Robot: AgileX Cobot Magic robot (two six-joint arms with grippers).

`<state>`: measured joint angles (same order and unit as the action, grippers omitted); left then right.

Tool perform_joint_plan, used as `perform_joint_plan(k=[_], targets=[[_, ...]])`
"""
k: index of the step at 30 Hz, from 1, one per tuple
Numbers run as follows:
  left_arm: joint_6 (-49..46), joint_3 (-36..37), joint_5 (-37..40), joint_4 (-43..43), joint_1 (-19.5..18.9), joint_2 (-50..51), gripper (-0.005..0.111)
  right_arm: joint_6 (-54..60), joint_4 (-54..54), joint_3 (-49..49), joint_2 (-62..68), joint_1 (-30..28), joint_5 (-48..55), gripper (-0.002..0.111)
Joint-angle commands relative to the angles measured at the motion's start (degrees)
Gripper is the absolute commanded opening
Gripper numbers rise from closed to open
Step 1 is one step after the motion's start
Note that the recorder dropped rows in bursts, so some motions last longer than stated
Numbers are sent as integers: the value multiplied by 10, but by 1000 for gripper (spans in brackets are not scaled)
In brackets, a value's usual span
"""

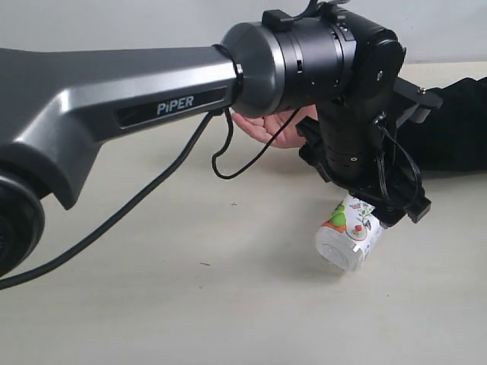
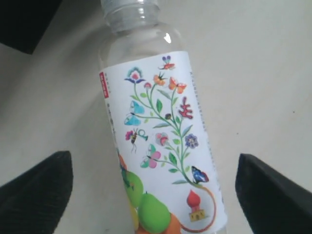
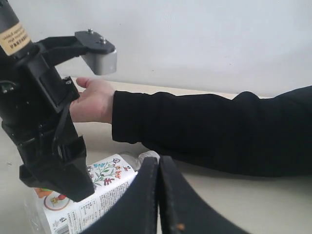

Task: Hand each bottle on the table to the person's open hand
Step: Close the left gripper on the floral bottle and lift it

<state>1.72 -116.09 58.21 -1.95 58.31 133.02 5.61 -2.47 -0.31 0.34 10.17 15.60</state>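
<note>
The white floral-labelled bottle (image 1: 348,232) lies on its side on the pale beige table (image 1: 190,304), its clear neck (image 2: 131,14) pointing away from my left gripper. My left gripper (image 2: 153,195) hangs right over it, open, one finger (image 2: 36,195) on each side with a gap to the label. The bottle (image 3: 105,187) also shows under that gripper (image 3: 53,165) in the right wrist view. The person's open hand (image 1: 270,125) rests palm up just behind, on a black sleeve (image 1: 449,125). My right gripper (image 3: 158,163) is shut on nothing, well above the table. The other bottles are out of view.
My left arm (image 1: 114,99) stretches across the exterior view from the left and hides much of the hand. Its loose black cable (image 1: 137,205) hangs above the table. The person's forearm (image 3: 209,131) lies along the table behind the bottle. A pale wall (image 3: 195,39) stands behind.
</note>
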Motion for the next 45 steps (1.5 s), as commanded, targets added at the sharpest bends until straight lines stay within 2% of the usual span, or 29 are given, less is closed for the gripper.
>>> perform_joint_plan(k=[1, 13, 15, 18, 22, 26, 32, 36, 39, 45], targets=[[-3, -3, -9, 1, 3, 16, 86, 2, -2, 3, -3, -2, -3, 0], [-6, -3, -27, 2, 3, 53, 86, 2, -2, 3, -3, -2, -3, 0], [-6, -3, -26, 2, 3, 53, 83, 2, -2, 3, -3, -2, -3, 0], [-6, -3, -21, 2, 3, 50, 68, 2, -2, 3, -3, -2, -3, 0], [-6, -4, 5, 2, 3, 41, 37, 2, -2, 3, -3, -2, -3, 0], [-9, -4, 32, 2, 3, 23, 0, 2, -2, 3, -3, -2, -3, 0], [-17, -5, 36, 2, 5, -30, 0, 2, -2, 3, -3, -2, -3, 0], [19, -5, 21, 12, -1, -83, 0, 2, -2, 3, -3, -2, -3, 0], [80, -5, -20, 37, -13, -114, 0, 2, -2, 3, -3, -2, -3, 0], [265, -5, -81, 44, -55, -131, 0, 2, -2, 3, -3, -2, -3, 0]])
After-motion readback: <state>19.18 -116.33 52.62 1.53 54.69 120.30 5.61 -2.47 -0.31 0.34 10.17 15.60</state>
